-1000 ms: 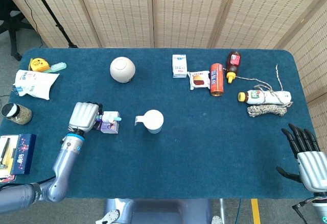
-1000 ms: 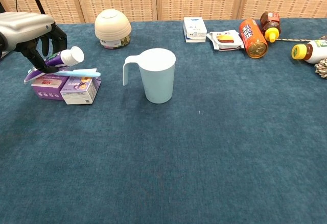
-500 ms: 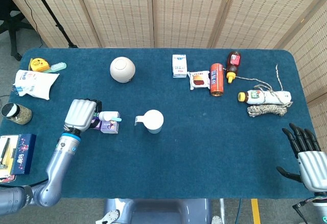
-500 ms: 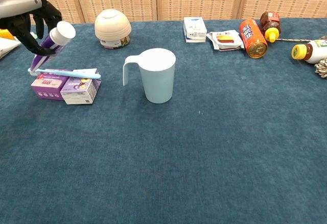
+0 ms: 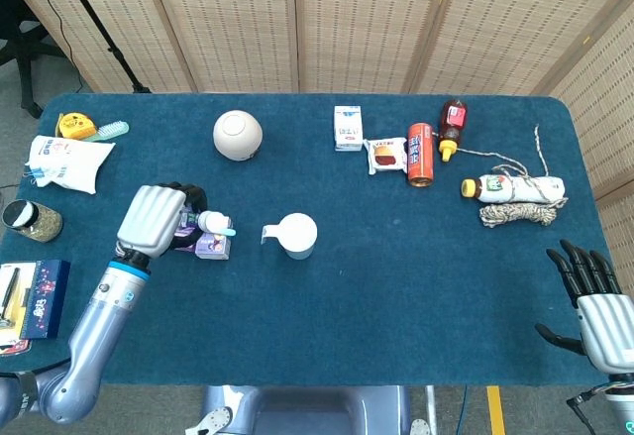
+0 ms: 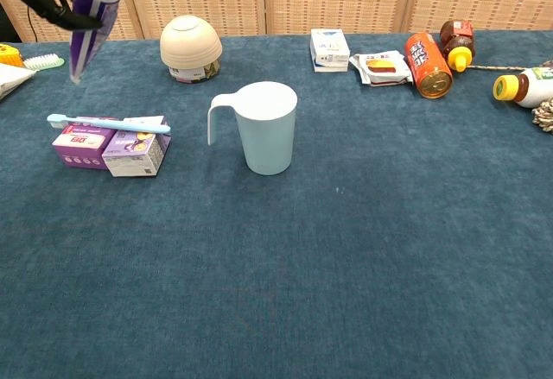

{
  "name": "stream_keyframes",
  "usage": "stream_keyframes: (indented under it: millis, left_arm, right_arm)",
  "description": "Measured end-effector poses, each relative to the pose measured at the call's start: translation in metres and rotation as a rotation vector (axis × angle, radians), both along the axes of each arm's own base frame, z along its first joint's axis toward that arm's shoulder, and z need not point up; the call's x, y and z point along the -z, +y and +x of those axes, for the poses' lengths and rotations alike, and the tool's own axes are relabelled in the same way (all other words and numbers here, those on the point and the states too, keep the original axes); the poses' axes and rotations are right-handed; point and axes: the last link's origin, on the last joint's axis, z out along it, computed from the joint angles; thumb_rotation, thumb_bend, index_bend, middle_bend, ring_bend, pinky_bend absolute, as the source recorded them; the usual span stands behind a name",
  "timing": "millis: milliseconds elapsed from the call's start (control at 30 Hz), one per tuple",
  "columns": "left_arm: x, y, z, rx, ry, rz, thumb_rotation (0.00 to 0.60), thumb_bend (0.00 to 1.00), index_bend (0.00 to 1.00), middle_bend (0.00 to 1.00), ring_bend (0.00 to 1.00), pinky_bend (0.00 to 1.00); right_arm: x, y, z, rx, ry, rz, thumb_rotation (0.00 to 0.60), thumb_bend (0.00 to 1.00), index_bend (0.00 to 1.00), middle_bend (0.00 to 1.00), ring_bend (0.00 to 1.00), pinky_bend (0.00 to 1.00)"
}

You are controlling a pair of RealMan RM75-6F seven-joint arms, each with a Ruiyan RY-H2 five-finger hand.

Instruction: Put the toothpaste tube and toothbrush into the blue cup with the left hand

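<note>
Right hand (image 5: 597, 306) sits at the near right corner of the worktop (image 5: 396, 296), fingers spread, holding nothing, same as 1 s ago; only the head view shows it.

Left hand (image 5: 157, 219) grips the toothpaste tube (image 6: 90, 12). Since 1 s ago the tube has come off the purple boxes (image 6: 111, 148) and gone up: chest view now has it high at the top-left, clear of the worktop, white cap up, purple body tapering down, tilted slightly. Chest view shows only dark fingertips (image 6: 52, 3) around it at the frame edge; head view shows the whole hand from above, with the tube mostly hidden under it and only the white cap showing.

Toothbrush (image 6: 108, 123) unchanged, lying flat across the top of the boxes, light blue, head to the left.

Blue cup (image 6: 266, 127) upright just right of the boxes, handle toward them. Unmoved.

Far side: upturned cream bowl (image 6: 191, 47), small white carton (image 6: 329, 48), orange can (image 6: 428, 53) lying down.
</note>
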Motion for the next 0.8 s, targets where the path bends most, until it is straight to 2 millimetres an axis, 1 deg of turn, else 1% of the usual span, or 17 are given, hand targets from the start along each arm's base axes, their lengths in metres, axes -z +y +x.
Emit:
stream_keyframes:
  millis: [167,233,300,367,533,800]
  left_arm:
    - [0.004,-0.003,0.021,0.078,-0.217,-0.086,0.600,0.32,0.60,0.56,0.49,0.53]
    - [0.008,-0.002,0.029,0.085,-0.305,-0.145,0.600,0.32,0.60,0.56,0.49,0.53]
    - [0.015,0.000,0.036,0.091,-0.356,-0.195,0.600,0.32,0.60,0.56,0.49,0.53]
    - [0.024,0.002,0.045,0.094,-0.387,-0.238,0.600,0.32,0.60,0.56,0.49,0.53]
    - [0.047,0.011,0.060,0.092,-0.438,-0.266,0.600,0.32,0.60,0.56,0.49,0.53]
    - [0.080,0.021,0.076,0.056,-0.494,-0.268,0.600,0.32,0.60,0.56,0.49,0.53]
  right_arm:
    - [0.000,-0.001,-0.001,0.006,-0.002,0.004,0.600,0.00,0.00,0.00,0.00,0.00]
    - [0.000,-0.001,-0.001,0.008,-0.004,0.004,0.600,0.00,0.00,0.00,0.00,0.00]
    - [0.000,-0.001,-0.001,0.008,-0.006,0.005,0.600,0.00,0.00,0.00,0.00,0.00]
    - [0.000,-0.001,-0.002,0.010,-0.009,0.005,0.600,0.00,0.00,0.00,0.00,0.00]
    - [-0.001,-0.002,-0.002,0.015,-0.014,0.006,0.600,0.00,0.00,0.00,0.00,0.00]
    - [-0.001,-0.004,-0.004,0.024,-0.028,0.019,0.600,0.00,0.00,0.00,0.00,0.00]
